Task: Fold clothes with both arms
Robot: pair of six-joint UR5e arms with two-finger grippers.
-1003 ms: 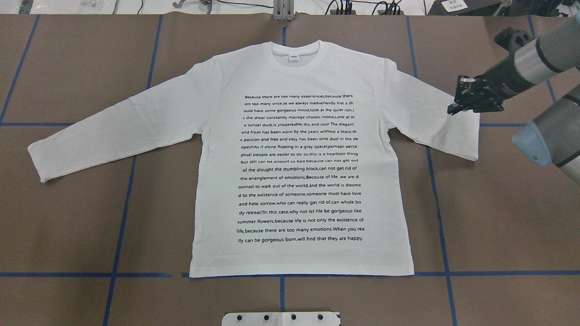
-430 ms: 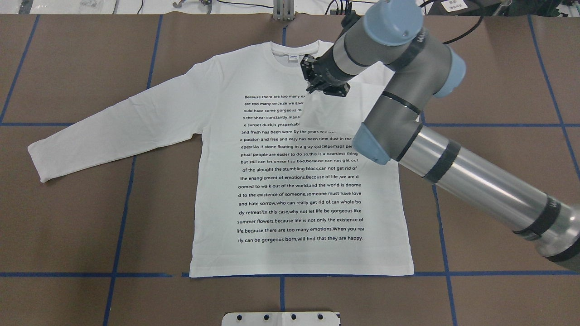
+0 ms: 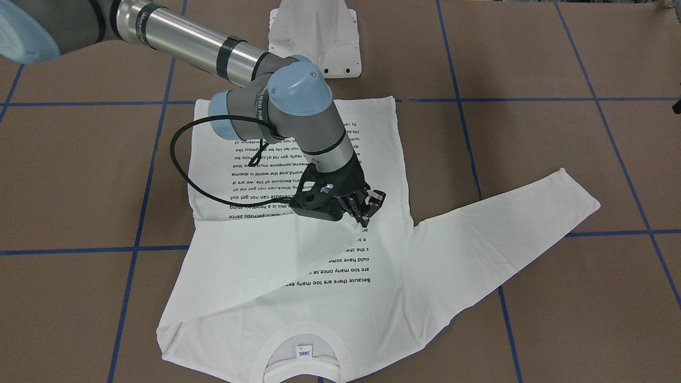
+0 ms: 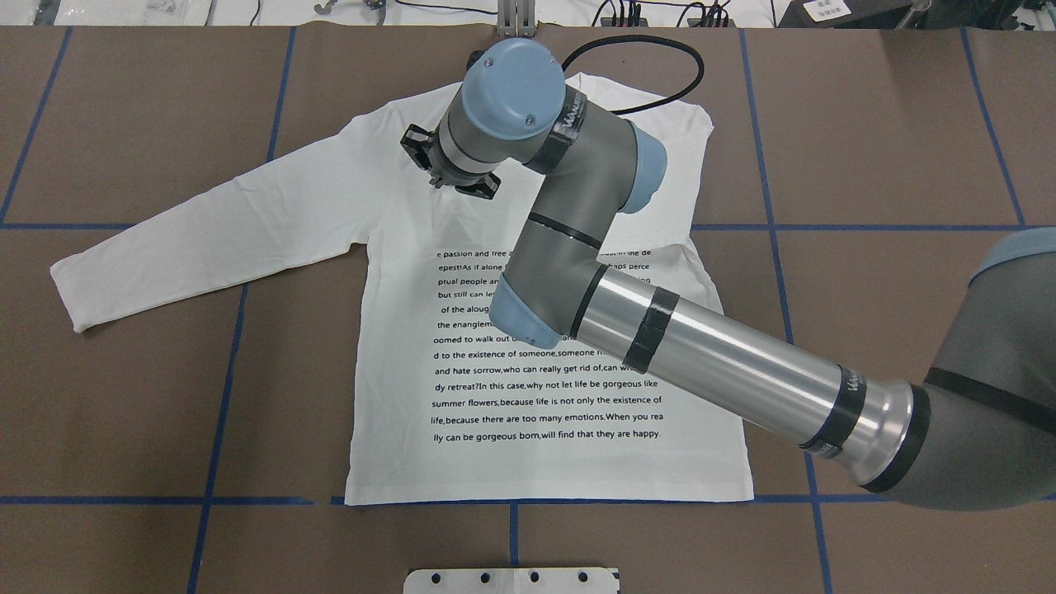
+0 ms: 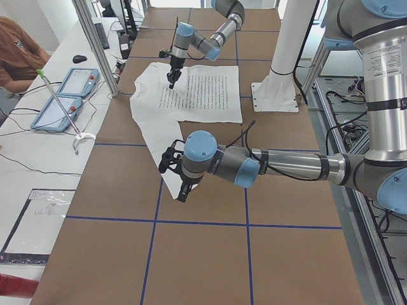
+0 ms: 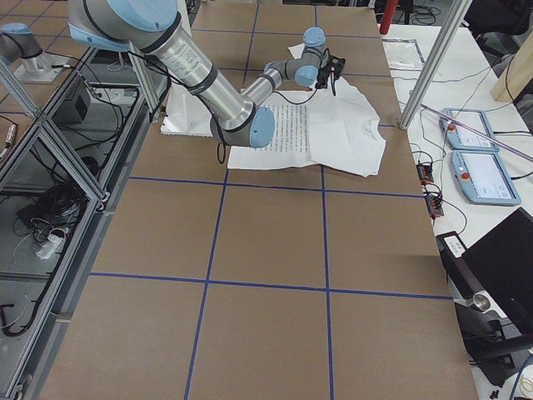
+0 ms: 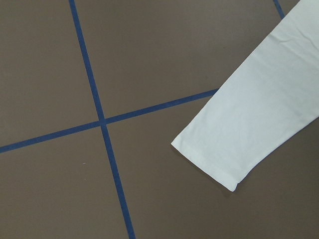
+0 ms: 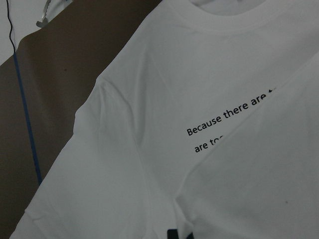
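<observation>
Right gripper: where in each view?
Front-facing: right gripper, centre.
Overhead: right gripper, upper centre-left, mostly under wrist.
Exterior left: right gripper, top, far arm.
Exterior right: right gripper, top centre.
Left wrist: not in it.
Right wrist: right gripper, dark tip, bottom edge.
Landmark: printed text on T-shirt.

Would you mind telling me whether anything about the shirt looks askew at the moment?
Only one sleeve of the T-shirt: it lies slantwise over the chest, hiding the top lines of print, its end pinched in the right pincer. No damage shows.
</observation>
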